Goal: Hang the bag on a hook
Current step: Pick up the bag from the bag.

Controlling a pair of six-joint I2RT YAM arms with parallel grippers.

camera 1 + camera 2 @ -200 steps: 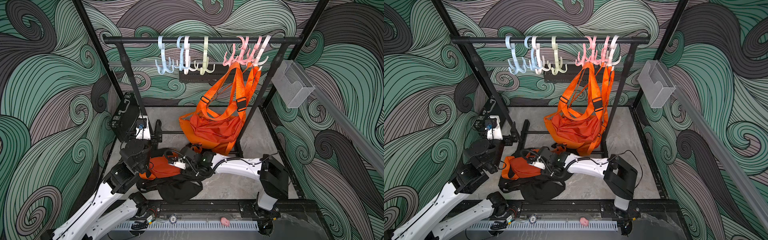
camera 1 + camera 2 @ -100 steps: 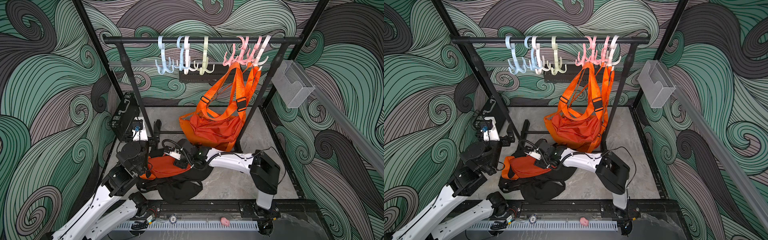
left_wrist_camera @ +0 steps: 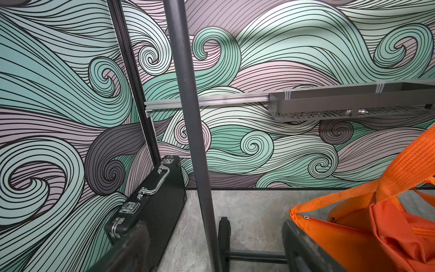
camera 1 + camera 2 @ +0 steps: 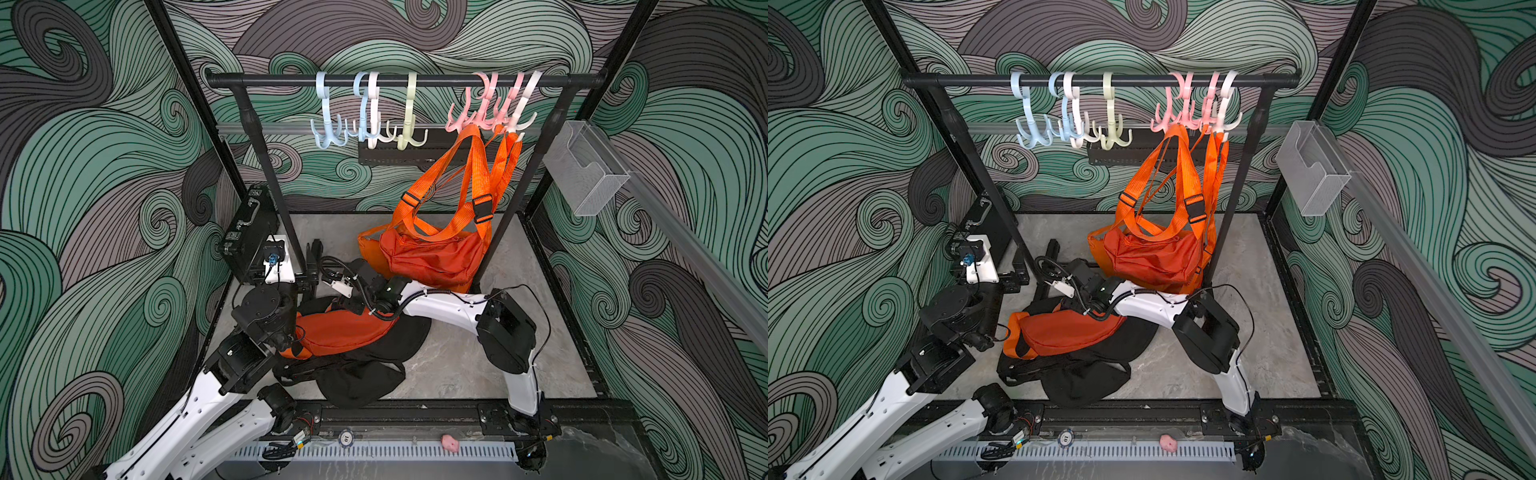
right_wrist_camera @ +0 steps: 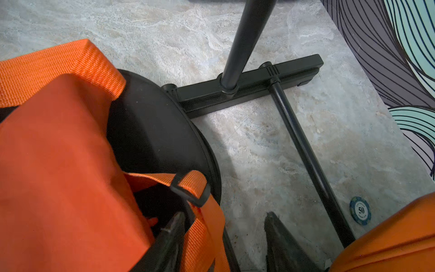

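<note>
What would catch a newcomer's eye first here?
The hanging orange bag, strung by its straps from the pink hooks on the black rail. Next, a second orange bag lying on black bags on the floor in front.

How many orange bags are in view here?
3. The floor bag lies over a black bag; the front hanging bag and the rear hanging bag overlap below the pink and white hooks at the right end of the rail. Overlap may hide more.

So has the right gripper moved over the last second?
Yes. The right gripper has advanced toward the rack foot by the black case, judged in a top view.
</note>
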